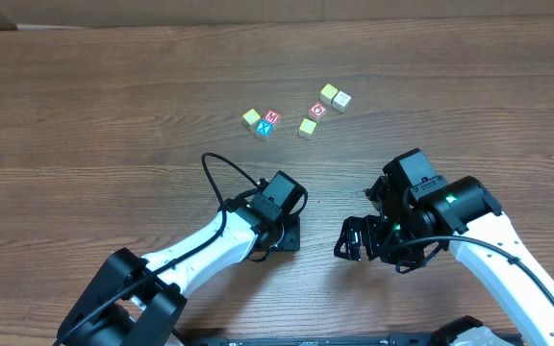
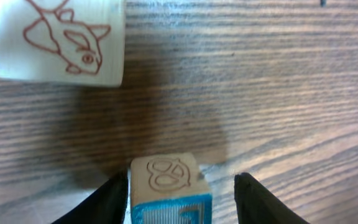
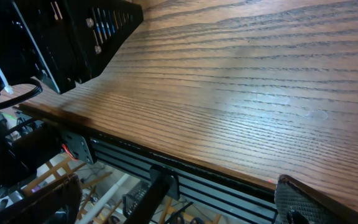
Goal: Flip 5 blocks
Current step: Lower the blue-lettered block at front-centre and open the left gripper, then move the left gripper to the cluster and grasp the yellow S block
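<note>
A block point(image 2: 169, 186) with a blue top and a pretzel engraved on its pale side face stands on the table between the fingers of my left gripper point(image 2: 182, 182). The left finger is against it; the right finger point(image 2: 253, 199) stands clear, so the gripper is open. A cream block point(image 2: 58, 38) with a fish drawing lies just beyond. From overhead, the left gripper point(image 1: 279, 231) hides both of them. Several more blocks point(image 1: 268, 122) lie in a loose group farther back. My right gripper point(image 1: 354, 240) is open and empty.
The right gripper point(image 3: 173, 205) hangs over the table, with a metal frame and clutter beyond the front edge. Black cable point(image 1: 221, 178) loops off the left arm. Bare wood lies between the arms and the far group of blocks.
</note>
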Robot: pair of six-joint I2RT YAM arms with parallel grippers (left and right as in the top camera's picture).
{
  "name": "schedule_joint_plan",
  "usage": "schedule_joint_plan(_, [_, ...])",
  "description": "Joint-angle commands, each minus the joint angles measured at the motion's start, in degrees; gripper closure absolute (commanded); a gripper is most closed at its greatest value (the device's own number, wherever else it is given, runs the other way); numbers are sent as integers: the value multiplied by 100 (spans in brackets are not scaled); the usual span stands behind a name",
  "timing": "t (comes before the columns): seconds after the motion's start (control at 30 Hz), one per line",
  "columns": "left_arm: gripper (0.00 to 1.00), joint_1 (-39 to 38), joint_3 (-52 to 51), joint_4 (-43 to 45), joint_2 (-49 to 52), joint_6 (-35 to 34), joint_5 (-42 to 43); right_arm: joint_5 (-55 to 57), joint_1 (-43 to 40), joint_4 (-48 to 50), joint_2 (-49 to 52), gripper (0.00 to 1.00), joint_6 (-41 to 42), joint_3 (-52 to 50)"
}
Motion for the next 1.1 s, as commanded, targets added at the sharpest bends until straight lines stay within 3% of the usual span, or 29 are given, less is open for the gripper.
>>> schedule_joint_plan(0.0, [51, 11, 323, -219, -234, 262, 13, 17, 28, 24, -50, 0, -11, 166])
schedule_joint_plan(0.23, [48, 17, 745, -1115, -815, 337, -516, 17, 28, 76, -50, 0, -11, 166])
schedule_joint_plan(0.37, [32, 190, 780, -1381, -984, 446, -938, 15, 28, 107, -50, 0, -11, 166])
schedule_joint_plan(0.43, [29, 407, 780, -1375, -942, 791, -914, 15, 28, 122, -50, 0, -13, 166])
schedule_joint_plan(0.63, [36, 1292, 785, -1128, -671, 2000, -380, 15, 28, 127, -50, 0, -11, 166])
schedule_joint_plan(0.8, [35, 1823, 846, -857, -422, 2518, 238, -9, 28, 127, -50, 0, -9, 166])
schedule_joint_plan(0.93, [29, 1915, 918, -575, -208, 2448, 549, -9, 28, 125, -50, 0, 13, 166])
schedule_joint_plan(1.07, [29, 1882, 1102, -431, 105, 1764, 592, -7, 28, 129, -50, 0, 94, 166])
